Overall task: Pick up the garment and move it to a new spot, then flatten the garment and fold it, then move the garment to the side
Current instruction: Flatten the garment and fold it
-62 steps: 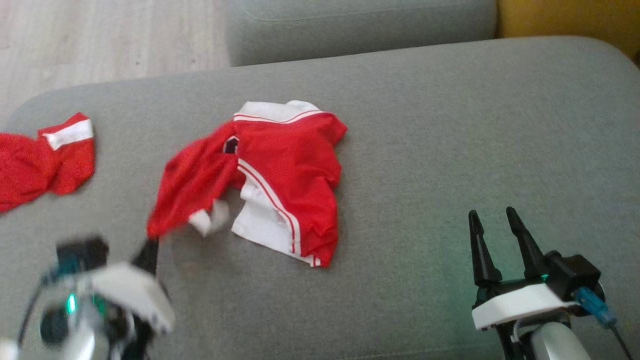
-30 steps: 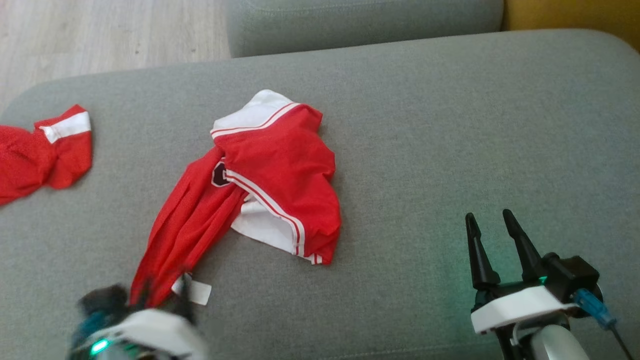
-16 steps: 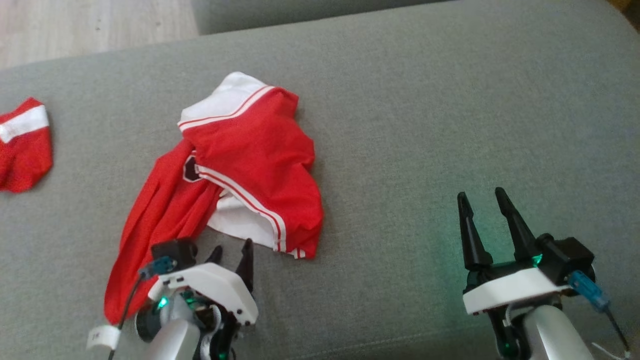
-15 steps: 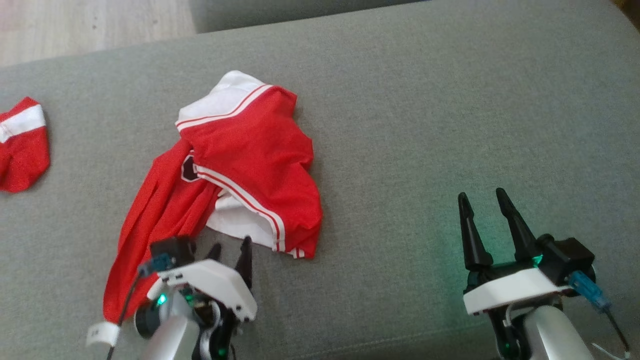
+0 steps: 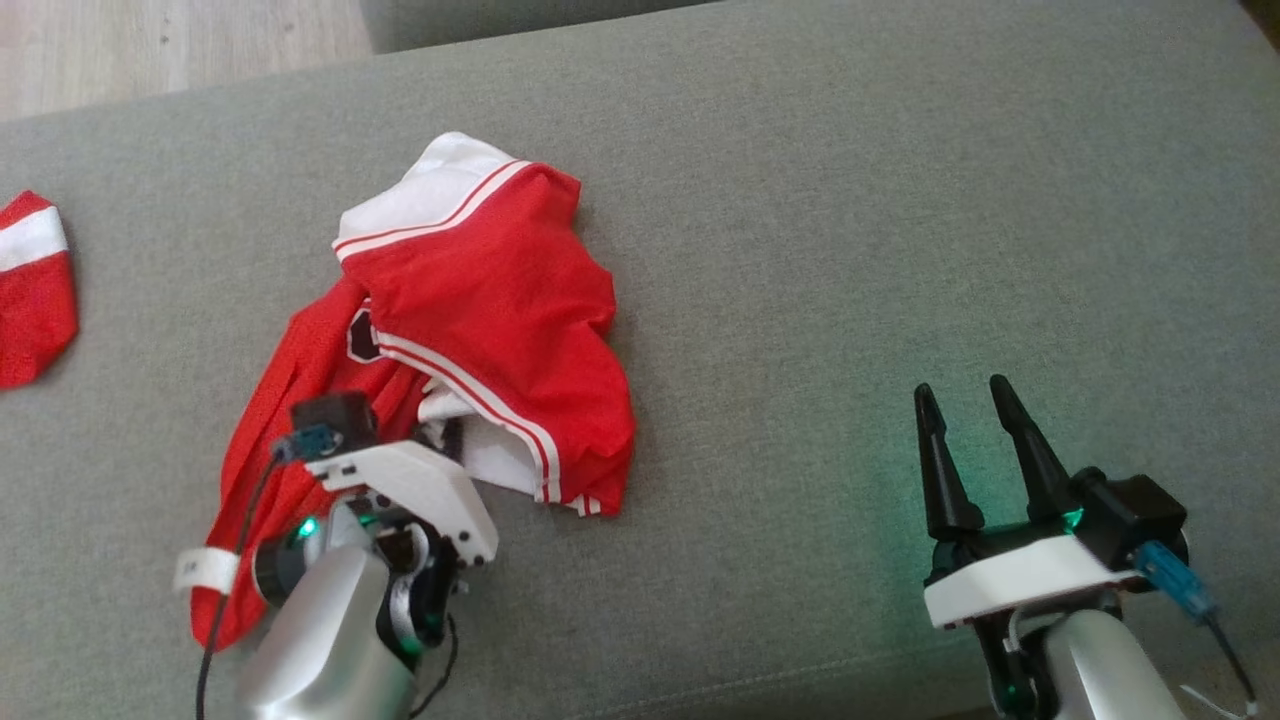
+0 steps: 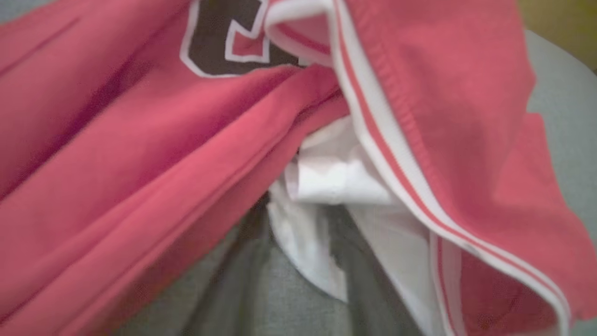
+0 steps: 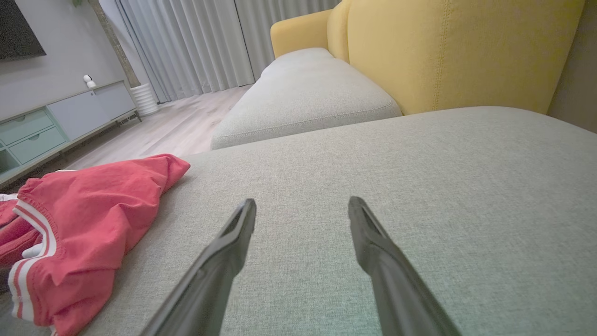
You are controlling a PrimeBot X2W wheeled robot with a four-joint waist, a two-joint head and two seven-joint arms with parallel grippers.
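Garment (image 5: 500, 300), red with white trim, lies crumpled on the grey sofa cushion (image 5: 850, 250), left of centre in the head view. The left gripper (image 5: 447, 440) reaches into its near edge, fingertips hidden at the white hem. The right gripper (image 5: 965, 400) stands well apart to the right over bare cushion, fingers spread and empty. Another red piece of cloth (image 5: 30, 290) lies at the far left edge.

In the left wrist view, the garment (image 6: 140, 163) is very close, red folds on the left and a striped white band on the right. The left gripper (image 6: 298, 233) shows as two blurred dark fingers (image 6: 245, 270) with white fabric between them; whether they pinch it I cannot tell.

In the right wrist view, the right gripper (image 7: 303, 205) is released, with the garment (image 7: 93, 210) off to its left.
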